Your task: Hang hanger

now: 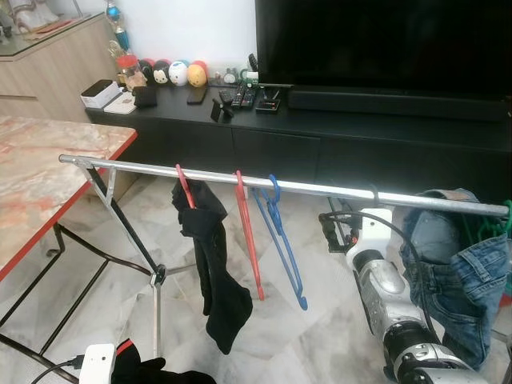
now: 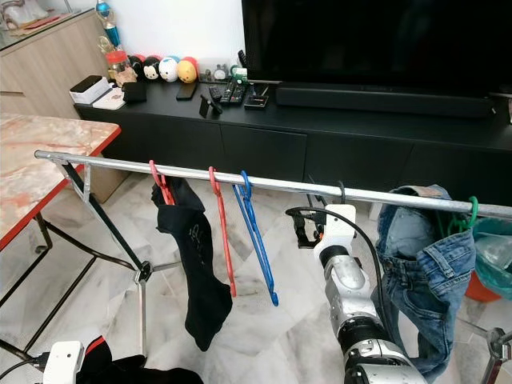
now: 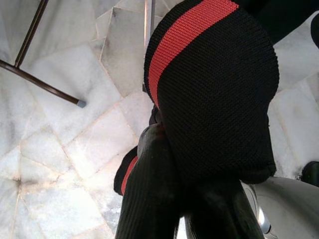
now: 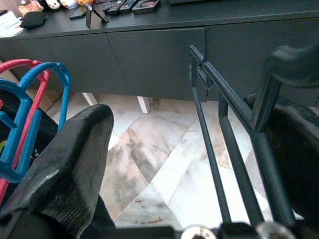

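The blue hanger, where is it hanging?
In the left eye view, the blue hanger hangs on the silver rail, right beside the red hanger, with the right pincer and the jeans farther right.

The right arm (image 1: 400, 320) is built of rounded silver segments with a polished, mirror-like sheen, joined by darker rings where one section meets the next. At its far end sits a white, boxy wrist housing (image 2: 339, 225), and beyond it the black frame of the right gripper (image 2: 308, 230). A black cable (image 1: 400, 240) loops out from the gripper's side, arches over the white housing and trails back along the silver shell.

In the right wrist view one finger (image 4: 70, 169) is a thick, matte black pad with a scuffed, slightly shiny edge — two small silver screw heads sit along the base.

The left arm's white wrist housing (image 1: 98, 362) is likewise boxy, with a thin black cable leading off it.
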Robot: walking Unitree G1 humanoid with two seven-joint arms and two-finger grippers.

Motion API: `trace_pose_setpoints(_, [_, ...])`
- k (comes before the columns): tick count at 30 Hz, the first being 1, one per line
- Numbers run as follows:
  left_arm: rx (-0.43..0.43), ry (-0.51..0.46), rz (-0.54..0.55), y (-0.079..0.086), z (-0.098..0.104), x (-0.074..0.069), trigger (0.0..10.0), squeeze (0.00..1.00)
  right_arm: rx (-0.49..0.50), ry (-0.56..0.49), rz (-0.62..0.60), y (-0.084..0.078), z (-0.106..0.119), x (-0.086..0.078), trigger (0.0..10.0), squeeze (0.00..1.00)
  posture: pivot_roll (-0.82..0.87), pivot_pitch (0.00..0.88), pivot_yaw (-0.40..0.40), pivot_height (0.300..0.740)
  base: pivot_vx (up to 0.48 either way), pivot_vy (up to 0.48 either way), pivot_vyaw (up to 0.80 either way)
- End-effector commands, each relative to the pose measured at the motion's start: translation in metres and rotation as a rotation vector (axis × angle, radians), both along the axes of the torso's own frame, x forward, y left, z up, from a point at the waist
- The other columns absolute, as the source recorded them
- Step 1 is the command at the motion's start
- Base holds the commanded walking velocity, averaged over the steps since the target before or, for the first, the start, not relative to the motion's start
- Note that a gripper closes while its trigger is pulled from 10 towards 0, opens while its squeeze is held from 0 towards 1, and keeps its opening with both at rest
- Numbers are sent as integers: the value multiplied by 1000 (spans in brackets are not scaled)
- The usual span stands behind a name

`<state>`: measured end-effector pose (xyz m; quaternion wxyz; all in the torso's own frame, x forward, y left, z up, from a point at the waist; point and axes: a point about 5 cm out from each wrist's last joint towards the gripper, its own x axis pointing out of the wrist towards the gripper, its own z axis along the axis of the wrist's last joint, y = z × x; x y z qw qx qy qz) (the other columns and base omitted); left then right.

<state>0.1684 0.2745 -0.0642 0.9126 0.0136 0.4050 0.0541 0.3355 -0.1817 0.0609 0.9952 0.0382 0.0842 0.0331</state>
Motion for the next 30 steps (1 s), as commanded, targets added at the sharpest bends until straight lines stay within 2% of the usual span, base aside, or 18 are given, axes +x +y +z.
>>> trace_pose_setpoints(1, [9,24,13,4,-2,-7,10000,0,8,-19,-4,1,5,4,1569,0,112,1,103,740,0,0,0])
trace_pose_setpoints(2, [9,24,12,4,-2,-7,10000,0,9,-21,-7,0,5,4,0,0,112,1,103,740,0,0,0])
trace_pose_setpoints(15, [14,26,14,11,0,-8,10000,0,9,-18,-25,-1,3,3,0,0,112,0,102,740,0,0,0])
trace_pose_setpoints(30, [16,26,16,25,2,-21,10000,0,-1,-13,-31,-2,0,2,0,0,113,3,104,740,0,0,0])
